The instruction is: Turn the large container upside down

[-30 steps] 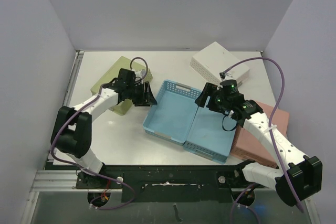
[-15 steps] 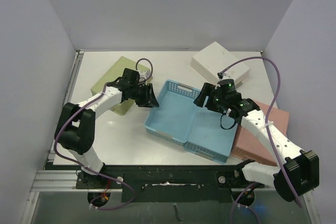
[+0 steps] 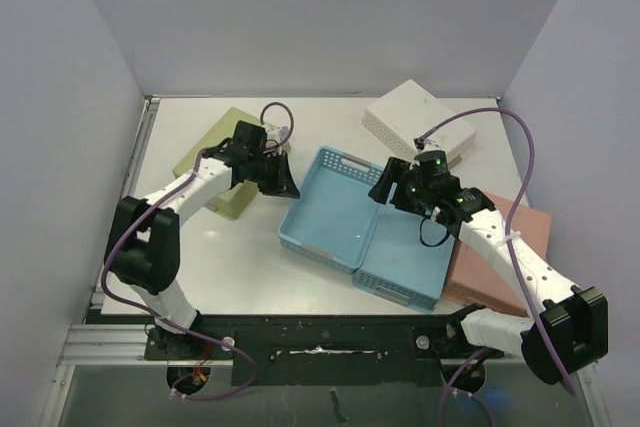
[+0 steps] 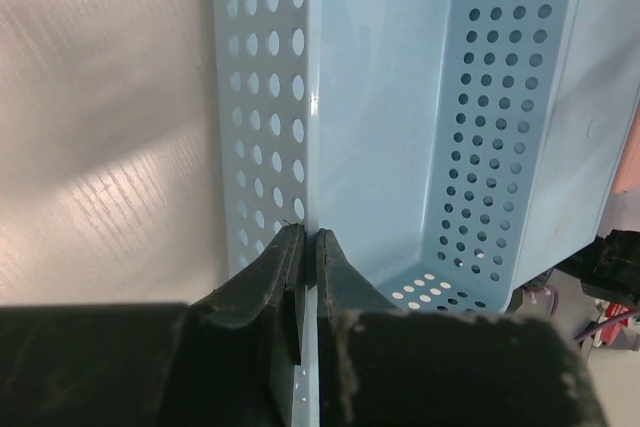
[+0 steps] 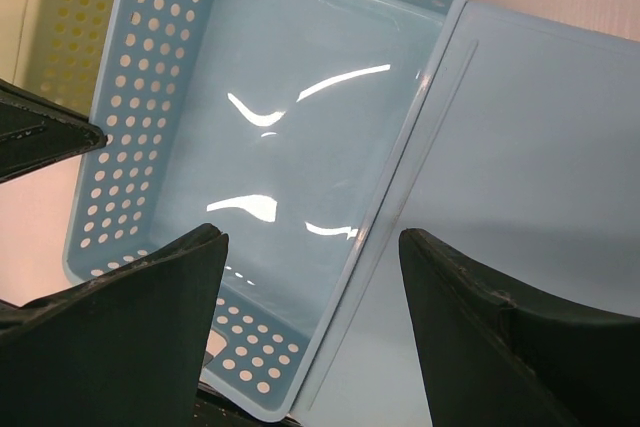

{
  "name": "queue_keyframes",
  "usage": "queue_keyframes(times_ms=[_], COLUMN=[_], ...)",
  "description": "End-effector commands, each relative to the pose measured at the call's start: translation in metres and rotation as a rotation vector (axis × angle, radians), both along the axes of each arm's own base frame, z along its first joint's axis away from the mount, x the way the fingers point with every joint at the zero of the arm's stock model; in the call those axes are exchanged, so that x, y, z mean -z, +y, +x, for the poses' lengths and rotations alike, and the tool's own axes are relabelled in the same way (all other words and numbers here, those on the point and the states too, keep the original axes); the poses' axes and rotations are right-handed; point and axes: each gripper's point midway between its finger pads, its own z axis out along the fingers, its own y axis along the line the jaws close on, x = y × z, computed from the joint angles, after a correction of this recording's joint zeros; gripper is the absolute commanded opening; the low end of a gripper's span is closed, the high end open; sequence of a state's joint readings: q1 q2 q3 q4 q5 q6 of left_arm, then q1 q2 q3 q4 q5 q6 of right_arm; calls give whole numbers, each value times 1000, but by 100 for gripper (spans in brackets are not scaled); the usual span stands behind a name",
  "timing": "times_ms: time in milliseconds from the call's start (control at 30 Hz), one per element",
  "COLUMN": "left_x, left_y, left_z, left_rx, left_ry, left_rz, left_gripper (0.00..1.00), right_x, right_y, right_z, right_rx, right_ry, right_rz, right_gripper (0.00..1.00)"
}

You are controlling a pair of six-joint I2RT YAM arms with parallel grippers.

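Now the left tool [image 4: 308,239] is pinching the blue container [image 4: 265,97] by its wall, covering the rim there; the right tool [image 5: 310,239] is gaping.

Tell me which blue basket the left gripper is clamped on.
The upright blue basket, open side up, nearer the left arm: the left gripper pinches its perforated wall. The other blue basket lies bottom up.

Overhead, two wrists; shared blue container [image 3: 335,212]
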State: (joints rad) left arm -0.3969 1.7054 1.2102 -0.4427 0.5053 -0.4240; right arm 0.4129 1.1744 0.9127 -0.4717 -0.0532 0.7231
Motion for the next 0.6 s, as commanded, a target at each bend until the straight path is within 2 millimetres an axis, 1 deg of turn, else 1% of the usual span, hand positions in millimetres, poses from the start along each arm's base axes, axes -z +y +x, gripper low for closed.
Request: queue_keyframes(times_ms=[0, 133, 300, 567], left_x=[-38, -51, -84, -120], left_y=[-7, 12, 33, 84], left_z=[17, 27, 39, 51], left_rx=[42, 32, 26, -57], left_ry=[-104, -151, -254, -372], left_rz=[-10, 107, 199, 399], left_gripper=[0, 0, 0, 0], right_x=[-21, -23, -26, -26], right_y=[4, 0, -4, -4], right_z=[10, 10, 10, 9], right_rx=[-2, 4, 14, 21], right_ry=[-74, -82, -92, -96], right_rz=[23, 10, 3, 11], right_gripper=[71, 71, 71, 71])
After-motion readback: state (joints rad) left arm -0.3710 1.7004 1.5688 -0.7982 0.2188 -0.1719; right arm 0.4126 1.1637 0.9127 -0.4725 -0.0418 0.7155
